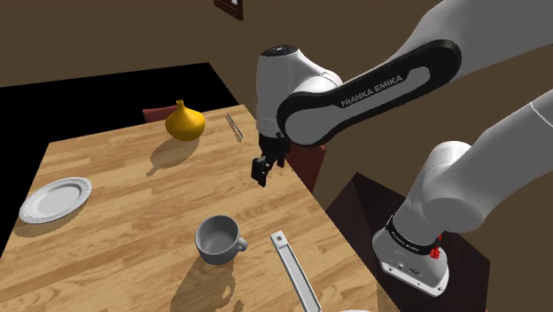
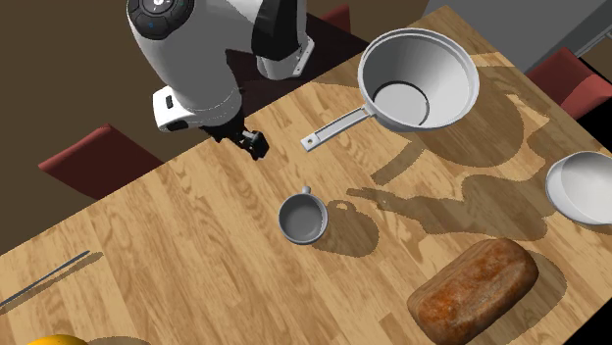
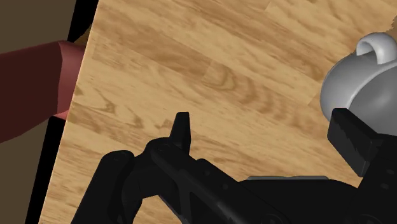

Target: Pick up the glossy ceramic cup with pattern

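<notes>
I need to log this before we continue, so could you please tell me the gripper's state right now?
Gripper: open and holding nothing; the grey cup is not between its fingers.

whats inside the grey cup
The plain grey handled cup looks empty: the second exterior view shows bare inner wall and bottom. The shoulder view shows the bottom too.

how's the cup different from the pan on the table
The cup is small with a short loop handle; the pan is far wider with a long straight handle. The cup is mid grey; the pan is paler, nearly white. Both stand upright, open and empty on the wooden table.
</notes>
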You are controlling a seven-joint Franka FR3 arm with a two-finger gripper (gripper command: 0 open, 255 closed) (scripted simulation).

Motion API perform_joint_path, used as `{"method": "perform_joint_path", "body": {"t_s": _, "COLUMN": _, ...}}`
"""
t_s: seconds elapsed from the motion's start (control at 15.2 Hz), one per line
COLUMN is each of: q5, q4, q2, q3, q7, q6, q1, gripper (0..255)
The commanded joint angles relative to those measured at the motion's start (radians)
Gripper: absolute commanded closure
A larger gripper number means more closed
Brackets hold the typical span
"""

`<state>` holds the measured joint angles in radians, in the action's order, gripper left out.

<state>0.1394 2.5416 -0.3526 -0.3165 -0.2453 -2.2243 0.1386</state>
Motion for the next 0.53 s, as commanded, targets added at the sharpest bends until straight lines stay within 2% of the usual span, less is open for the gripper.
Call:
{"method": "perform_joint_path", "body": {"t_s": 0.0, "q5": -0.010, "q4": -0.022, "q2": 0.071, "q3": -0.038, "q7": -0.047, "q6": -0.057, "q1": 0.006, "gripper": 0}}
{"method": "perform_joint_path", "body": {"t_s": 0.26, "q5": -0.067, "q4": -0.078, "q2": 0.223, "q3": -0.098, "q7": -0.144, "q6": -0.159, "q1": 0.008, "gripper": 0}}
{"method": "perform_joint_path", "body": {"t_s": 0.46, "q5": -0.143, "q4": -0.134, "q2": 0.343, "q3": -0.130, "q7": -0.235, "q6": -0.221, "q1": 0.016, "gripper": 0}}
